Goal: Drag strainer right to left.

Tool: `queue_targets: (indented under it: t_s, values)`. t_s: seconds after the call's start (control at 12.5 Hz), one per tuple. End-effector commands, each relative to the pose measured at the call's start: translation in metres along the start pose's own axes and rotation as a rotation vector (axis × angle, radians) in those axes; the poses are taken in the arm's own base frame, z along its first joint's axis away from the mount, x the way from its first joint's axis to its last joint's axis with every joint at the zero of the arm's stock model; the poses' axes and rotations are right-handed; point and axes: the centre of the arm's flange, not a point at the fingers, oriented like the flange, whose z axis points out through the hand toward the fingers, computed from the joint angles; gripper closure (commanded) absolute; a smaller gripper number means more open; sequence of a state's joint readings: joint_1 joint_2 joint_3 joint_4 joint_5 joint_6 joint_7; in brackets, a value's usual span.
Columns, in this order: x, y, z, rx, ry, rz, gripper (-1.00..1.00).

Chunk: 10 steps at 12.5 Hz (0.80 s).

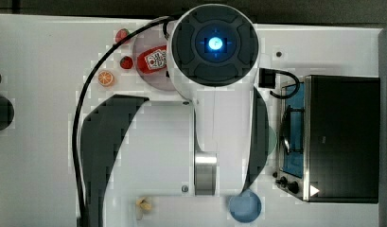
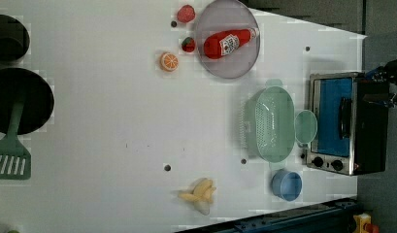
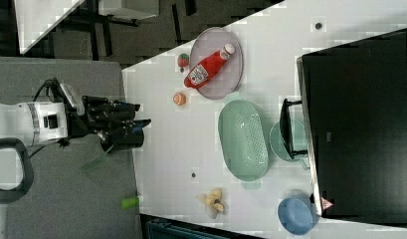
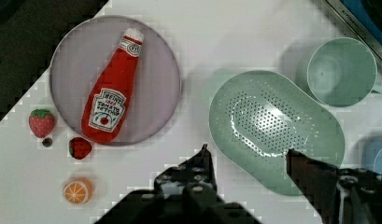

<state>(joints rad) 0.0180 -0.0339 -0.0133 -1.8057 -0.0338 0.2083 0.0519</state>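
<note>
Strainer [image 2: 274, 124] lies on the white desk [image 2: 113, 107] with its open side up, just beside the toaster oven [image 2: 346, 121]; the mint-green cup [image 2: 306, 127] sits between the two, close against the strainer's rim. In the left view a blue bowl [image 2: 286, 185] stands near the strainer's lower end, and above it a grey plate [image 2: 227, 39] carries a ketchup bottle [image 2: 228, 42]. Two strawberries [image 2: 186, 13] and an orange slice [image 2: 169, 61] lie to the left view's left of the plate, and a banana [image 2: 200, 192] rests near the desk's lower edge. In the wrist view the pincer [image 4: 247, 161] hangs above the strainer, its two fingers [image 4: 201, 165] spread apart and grasping nothing, one over bare desk, the other over the strainer's rim
</note>
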Motion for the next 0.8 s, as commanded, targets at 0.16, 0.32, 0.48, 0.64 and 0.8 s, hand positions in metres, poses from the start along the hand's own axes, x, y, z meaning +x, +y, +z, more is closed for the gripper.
queue_targets:
  t_s: [0.16,0.32,0.48,0.64,0.8]
  values:
    - [-0.099,0.168,-0.055,0.003,-0.028,0.167,-0.82]
    - [-0.097,0.165,-0.049,-0.007,-0.036,0.167,-1.00]
    - [-0.089,0.155,-0.031,-0.016,-0.040,0.172,-1.00]
    - [-0.077,0.139,0.000,-0.013,-0.032,0.181,-1.00]
    - [-0.067,0.123,0.048,-0.021,-0.034,0.223,-1.00]
